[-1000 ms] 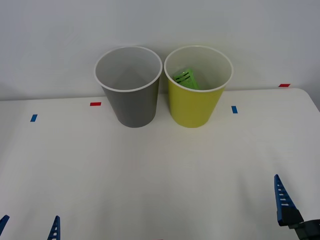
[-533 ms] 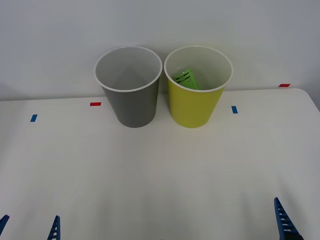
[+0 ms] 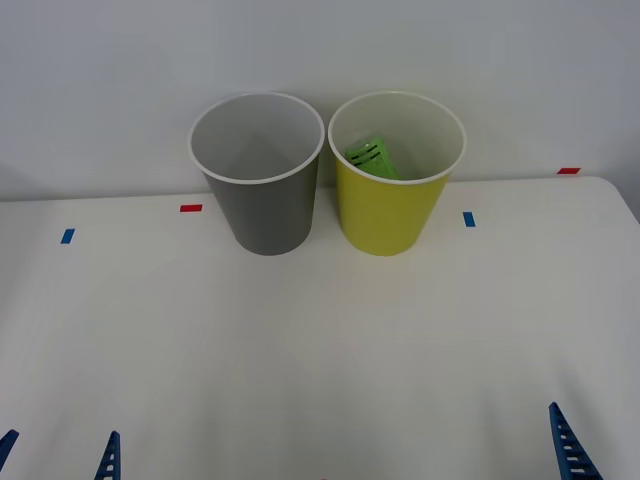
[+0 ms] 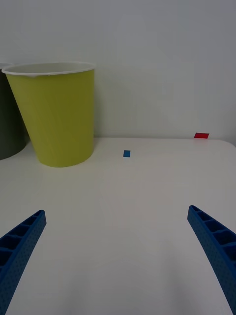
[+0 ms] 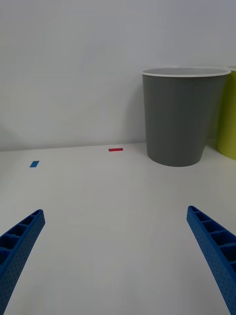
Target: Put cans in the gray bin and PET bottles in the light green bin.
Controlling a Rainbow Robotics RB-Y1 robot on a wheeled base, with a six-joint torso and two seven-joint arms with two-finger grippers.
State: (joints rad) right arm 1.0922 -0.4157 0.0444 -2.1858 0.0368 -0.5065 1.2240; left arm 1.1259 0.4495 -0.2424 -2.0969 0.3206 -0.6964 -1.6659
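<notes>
The gray bin (image 3: 262,212) and the light green bin (image 3: 386,215) stand upright side by side at the table's back, near the wall. A PET bottle with a bright green label (image 3: 372,158) leans inside the light green bin. Cans are out of view. My left gripper (image 5: 115,210) is open and holds nothing, high above the table's front left, facing the gray bin (image 5: 177,123). My right gripper (image 4: 115,211) is also open and holds nothing, at the front right, with the light green bin (image 4: 61,118) ahead of it. One right finger (image 3: 566,448) shows at the front view's lower edge.
Small tape marks lie on the white table: blue (image 3: 67,236) and red (image 3: 190,208) on the left, blue (image 3: 469,218) and red (image 3: 568,171) on the right. The table's right corner (image 3: 625,200) curves away behind the bins' line.
My right gripper has drawn back toward me and dropped lower in the front view. The left gripper, the bins and the bottle have not moved.
</notes>
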